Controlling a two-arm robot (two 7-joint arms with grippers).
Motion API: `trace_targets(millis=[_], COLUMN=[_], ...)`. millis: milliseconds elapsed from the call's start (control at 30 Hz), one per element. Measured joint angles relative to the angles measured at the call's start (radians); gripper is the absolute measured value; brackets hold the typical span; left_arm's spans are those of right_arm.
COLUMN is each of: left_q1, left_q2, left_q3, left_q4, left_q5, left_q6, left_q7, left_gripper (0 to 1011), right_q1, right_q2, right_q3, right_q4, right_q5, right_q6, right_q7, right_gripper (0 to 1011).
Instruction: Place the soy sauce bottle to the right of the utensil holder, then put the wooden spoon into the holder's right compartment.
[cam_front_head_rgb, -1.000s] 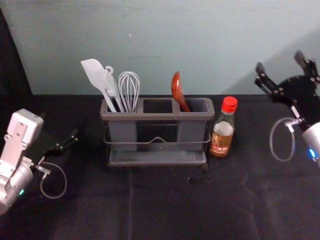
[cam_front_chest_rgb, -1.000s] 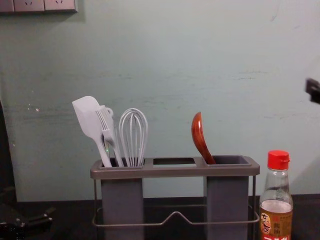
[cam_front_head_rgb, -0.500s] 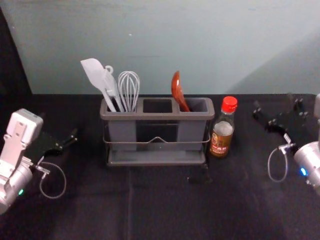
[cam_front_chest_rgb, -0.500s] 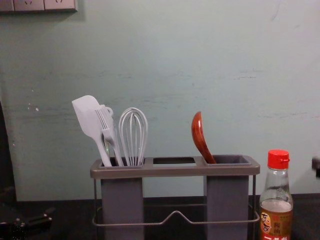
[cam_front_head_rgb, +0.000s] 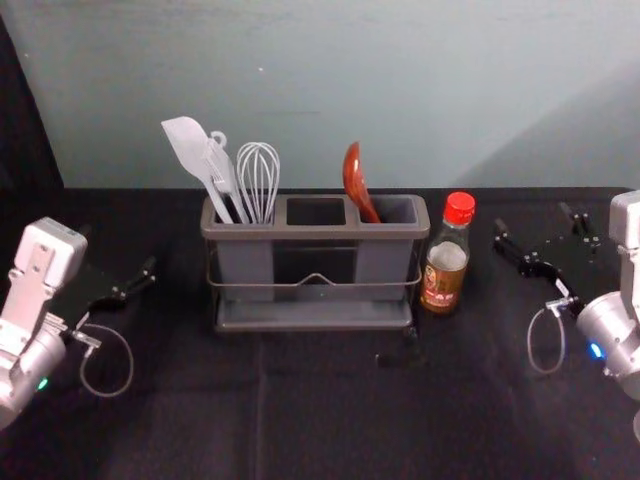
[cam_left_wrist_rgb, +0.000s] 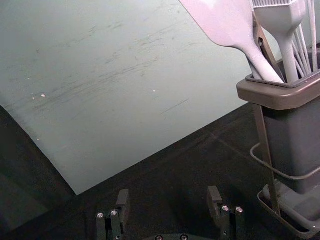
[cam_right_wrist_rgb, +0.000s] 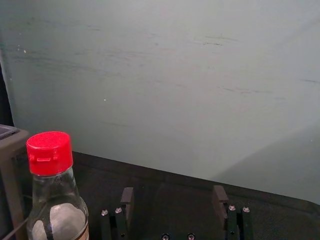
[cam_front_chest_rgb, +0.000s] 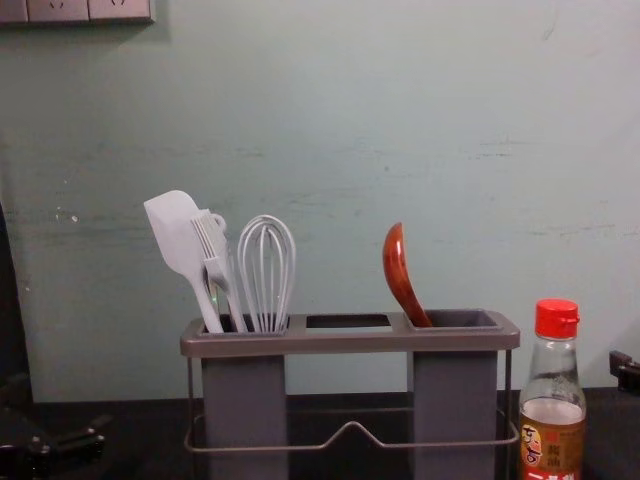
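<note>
Right of centre in the head view, the bottle (cam_front_head_rgb: 443, 275) is standing just right of the holder (cam_front_head_rgb: 315, 233); the spoon (cam_front_head_rgb: 355, 178) is leaning in its right compartment (cam_front_head_rgb: 384, 262). Nothing appears outstanding. Left gripper (cam_front_head_rgb: 118, 250), left side, and right gripper (cam_front_head_rgb: 534, 219), right side, are holding nothing, fingers wide.

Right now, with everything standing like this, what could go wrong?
The soy sauce bottle stands between the utensil holder and the open right gripper, so an inward swing might knock it over. The wooden spoon leans in the right compartment and could shift if the holder gets bumped.
</note>
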Motion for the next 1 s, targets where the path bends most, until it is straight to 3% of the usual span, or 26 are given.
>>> trace_targets(millis=[1000], left_q1=[0.0], left_q2=[0.0], left_q3=[0.0], left_q4=[0.0], left_q5=[0.0], left_q6=[0.0], left_q7=[0.0], left_gripper=[1011], right_q1=[-0.001], right_q2=[-0.001], right_q3=[0.002], right_q4=[-0.002], right_q5=[0.0], right_q6=[-0.003], right_q7=[0.001], right_gripper=[1002])
